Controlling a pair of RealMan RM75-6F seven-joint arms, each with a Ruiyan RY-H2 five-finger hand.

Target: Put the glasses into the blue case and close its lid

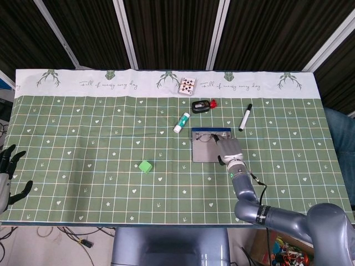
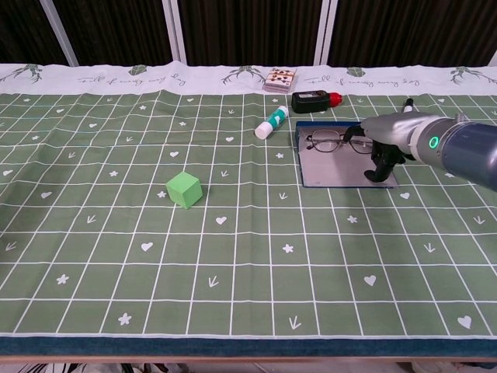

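Observation:
The blue case (image 2: 311, 124) lies open right of the table's middle, its grey lid (image 2: 334, 172) flat towards me. The black-framed glasses (image 2: 330, 142) rest at the case's far side, along the blue rim. My right hand (image 2: 386, 137) is at the case's right end; its fingers hold the right end of the glasses and its thumb curls down by the lid's right edge. From above, the right hand (image 1: 230, 148) covers the right part of the case (image 1: 211, 130) and glasses (image 1: 205, 138). My left hand (image 1: 8, 172) hangs off the table's left edge, fingers apart, empty.
A green cube (image 2: 184, 189) sits left of centre. A glue stick (image 2: 272, 123), a black device with a red cap (image 2: 314, 100) and a card box (image 2: 280, 79) lie behind the case. A black marker (image 1: 245, 117) lies to its right rear.

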